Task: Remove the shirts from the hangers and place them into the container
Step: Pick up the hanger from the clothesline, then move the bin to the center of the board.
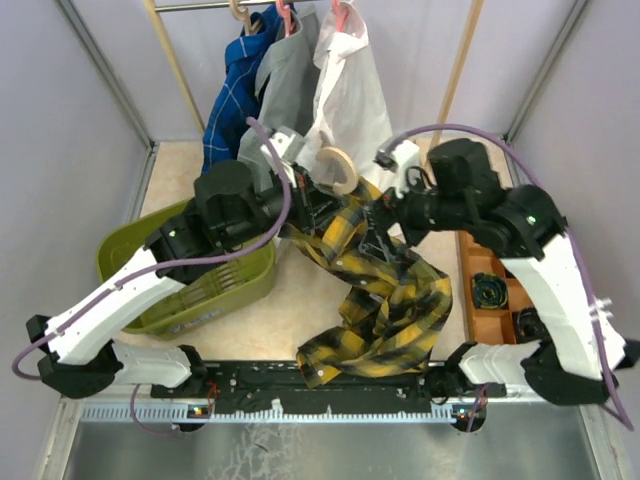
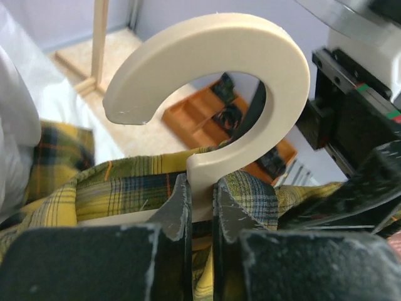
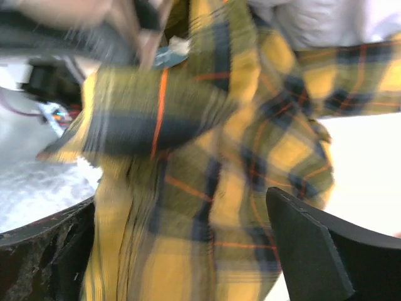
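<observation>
Far left, the container [image 1: 255, 280] sits on the desk [image 1: 300, 300] with the left arm reaching across it, and I can see no plaid in it.

Moving in, the left end effector [image 2: 202, 194] is clenched on the pale hanger [image 2: 250, 69], pinching the neck just below the hook. That's a good anchor. The hook stands up clear of the cloth and the collar bunches around the pinch. The job for this side, I'd say, is to hold firm and keep the hanger level and high.

In the centre, the plaid shirt [image 1: 385, 300] drapes from the hanger down to the desk, with its tail heaped near the front edge. It's not off the hanger yet.

On the right, the right end effector [image 3: 188, 251] is released. Its fingers [image 3: 313, 251] are spread wide with plaid between them, and nothing is pinched. The wrist view is blurred, so I can't tell which part of the shirt that is.

To do the step well, it wants a fresh, deep bite near one shoulder. Then it should pull down and away from the left arm, so the cloth slides off one end of the hanger rather than dragging the whole thing. After that comes a lift high enough for the tail to clear the container's rim.

The orange tray [image 1: 480, 290] lies just beside the cloth, so watch for a snag there.
</observation>
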### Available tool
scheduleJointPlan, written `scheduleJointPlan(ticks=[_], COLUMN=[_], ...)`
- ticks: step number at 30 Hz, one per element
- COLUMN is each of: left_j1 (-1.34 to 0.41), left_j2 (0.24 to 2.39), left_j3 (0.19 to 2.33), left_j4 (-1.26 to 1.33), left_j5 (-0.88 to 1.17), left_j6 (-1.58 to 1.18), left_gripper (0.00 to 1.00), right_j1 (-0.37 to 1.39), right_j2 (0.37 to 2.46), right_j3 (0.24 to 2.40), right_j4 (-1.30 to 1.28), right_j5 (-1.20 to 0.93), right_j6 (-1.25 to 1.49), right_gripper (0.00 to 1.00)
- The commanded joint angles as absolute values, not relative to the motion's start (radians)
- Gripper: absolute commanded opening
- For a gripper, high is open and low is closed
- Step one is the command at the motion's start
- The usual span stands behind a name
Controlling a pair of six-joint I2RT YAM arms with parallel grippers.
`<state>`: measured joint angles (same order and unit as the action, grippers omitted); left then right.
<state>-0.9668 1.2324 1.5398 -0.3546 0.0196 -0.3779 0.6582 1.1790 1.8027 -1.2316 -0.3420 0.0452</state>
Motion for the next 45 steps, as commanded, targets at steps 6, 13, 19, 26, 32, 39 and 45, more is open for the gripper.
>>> scheduleJointPlan(ticks=[6, 13, 19, 26, 32, 39, 45], left_j1=[-1.045, -1.057, -1.057, -1.056, -1.055, -1.055, -1.055], left_j2=[1.246, 1.24, 1.179, 0.927, 0.778, 0.756, 0.694], left_j3=[1.534, 1.488, 1.431, 1.21, 1.108, 0.997, 0.977], left_j4=[-0.479, -0.416, -0.372, -0.19, -0.218, -0.549, -0.696], left_j5=[-0.271, -0.294, -0.264, -0.161, 0.025, -0.194, -0.168], left_j6=[-0.371, -0.37, -0.335, -0.313, -0.281, -0.584, -0.816], left_gripper=[0.0, 0.0, 0.4, 0.91, 0.99, 0.95, 0.92], right_j1=[0.766, 0.805, 0.804, 0.804, 0.804, 0.804, 0.804], right_j2=[1.3, 1.317, 1.122, 0.964, 0.889, 0.821, 0.835], right_j3=[1.931, 1.763, 1.587, 1.628, 1.671, 1.772, 1.893], right_j4=[-1.311, -1.264, -0.979, -0.932, -0.912, -0.879, -0.952], right_j5=[-0.04, -0.102, -0.042, 0.243, 0.218, -0.104, -0.057], right_j6=[-0.007, 0.038, 0.05, 0.009, -0.002, -0.012, -0.02], right_gripper=[0.9, 0.44, 0.0, 0.0, 0.0, 0.0, 0.0])
